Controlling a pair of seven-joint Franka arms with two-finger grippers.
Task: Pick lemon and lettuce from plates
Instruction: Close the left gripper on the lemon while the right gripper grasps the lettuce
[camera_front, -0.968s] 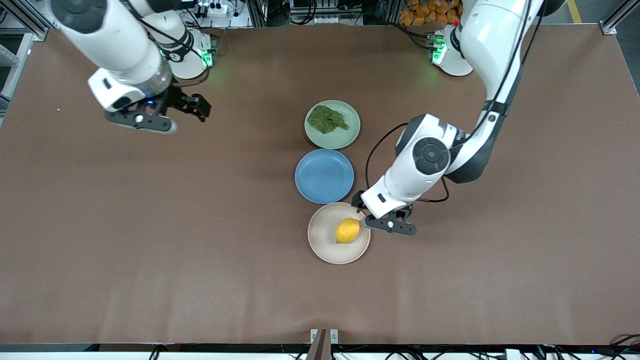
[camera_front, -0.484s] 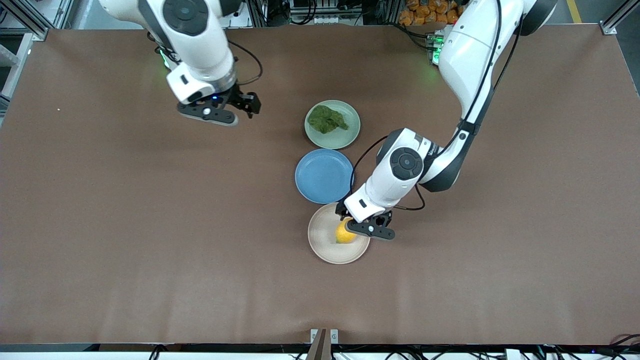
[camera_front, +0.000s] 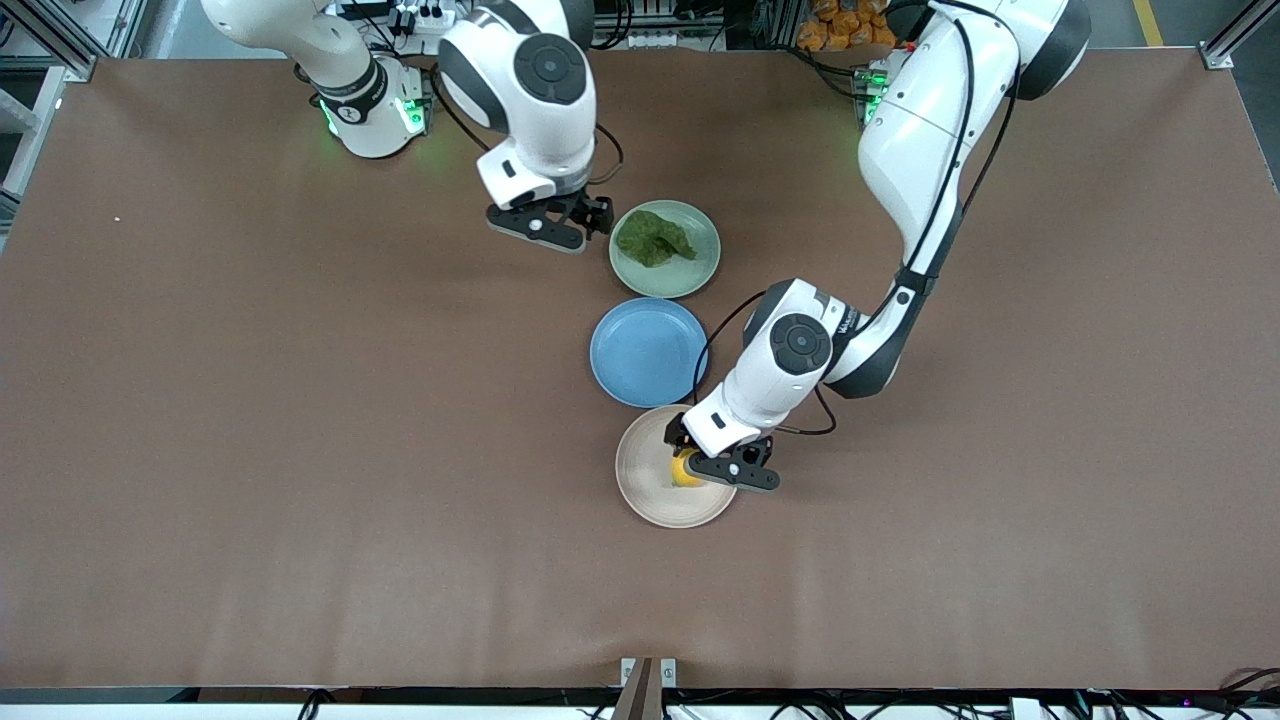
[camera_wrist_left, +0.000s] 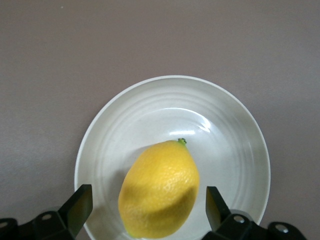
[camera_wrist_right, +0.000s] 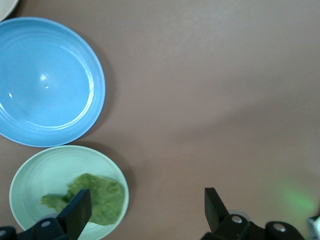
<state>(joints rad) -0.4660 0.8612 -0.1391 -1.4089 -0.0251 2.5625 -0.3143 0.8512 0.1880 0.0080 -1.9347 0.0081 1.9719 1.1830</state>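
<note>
The yellow lemon (camera_front: 683, 472) lies on the beige plate (camera_front: 645, 492), which is the plate nearest the front camera. My left gripper (camera_front: 690, 456) is low over it, open, with one finger on each side of the lemon (camera_wrist_left: 160, 190) and not touching it; the left wrist view shows the plate's rim (camera_wrist_left: 235, 107). The dark green lettuce (camera_front: 654, 238) lies on the mint plate (camera_front: 700, 272), farthest from the camera. My right gripper (camera_front: 598, 214) is open and empty over the bare table beside that plate, toward the right arm's end. The right wrist view shows the lettuce (camera_wrist_right: 102, 200) by one finger (camera_wrist_right: 79, 212).
An empty blue plate (camera_front: 648, 352) sits between the two task plates and touches both; it also shows in the right wrist view (camera_wrist_right: 45, 80). Brown table surface lies all around the three plates.
My right gripper has swept from the right arm's end of the table to beside the mint plate. My left gripper has moved over the beige plate and come down round the lemon.
</note>
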